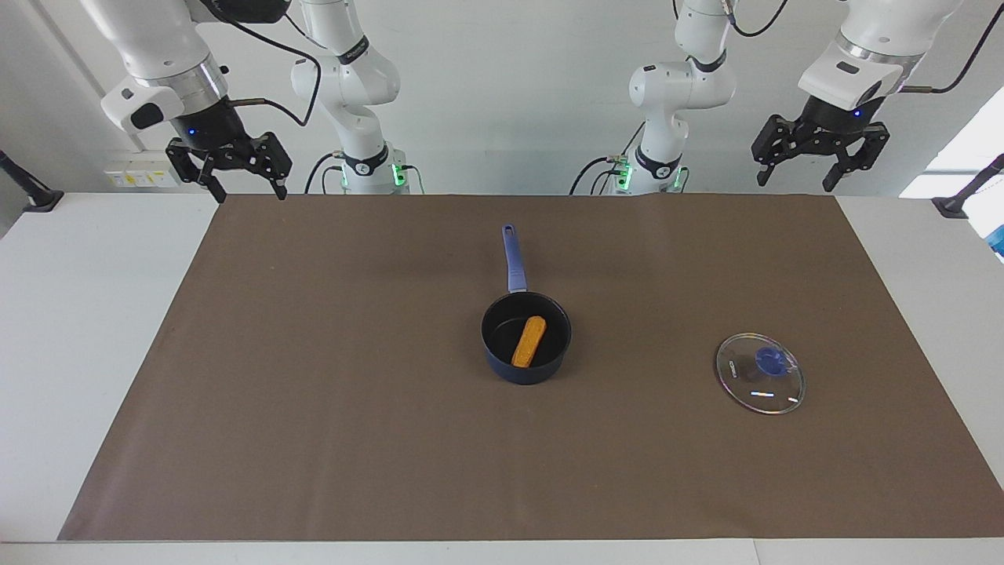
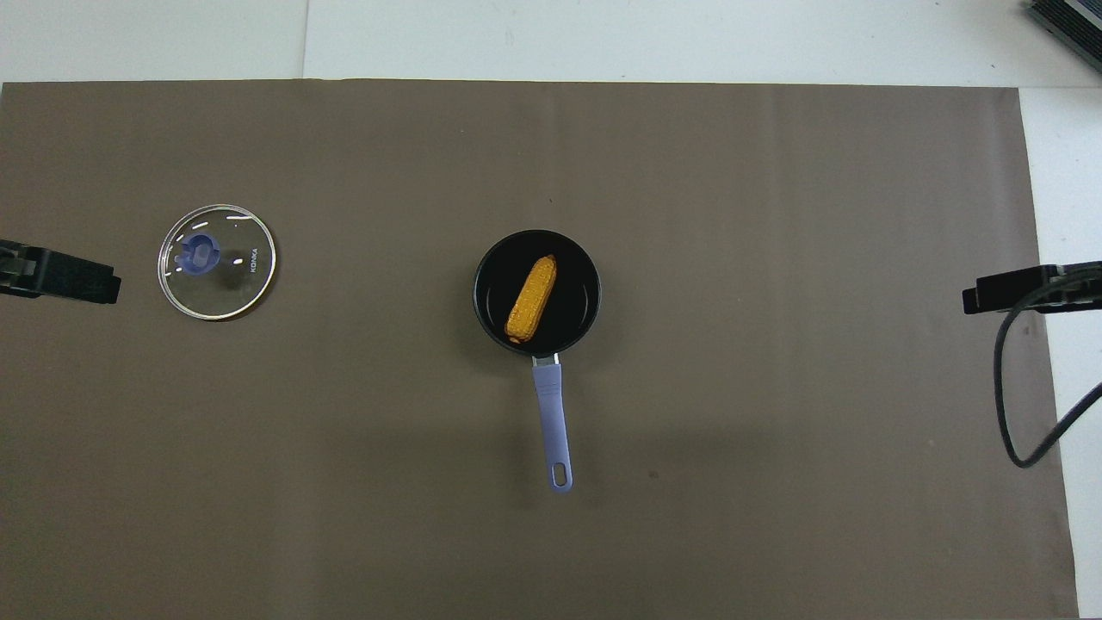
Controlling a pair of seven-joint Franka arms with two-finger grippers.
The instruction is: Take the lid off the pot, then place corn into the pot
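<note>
Corn (image 1: 529, 341) lies inside the pot (image 1: 525, 369), slanted across the black bottom. The pot is mid-mat, its handle pointing toward the robots. Lid (image 1: 759, 373) rests flat on the brown mat (image 1: 314, 392), knob up, well apart from the pot, toward the left arm's end of the tabletop (image 1: 94, 314).

Left end effector (image 1: 820, 161) hangs high over the mat's edge at its own end, fingers spread wide, holding nothing. Right end effector (image 1: 228, 171) hangs likewise over its own mat edge, wide and empty.

Judgement: both steps look done (lid off, corn in). What is left is to wait without disturbing anything.

Room: open mat all round the pot; only the handle juts out. The lid is well inside the mat's edge, no risk of sliding off. Both arms wait clear of everything.
</note>
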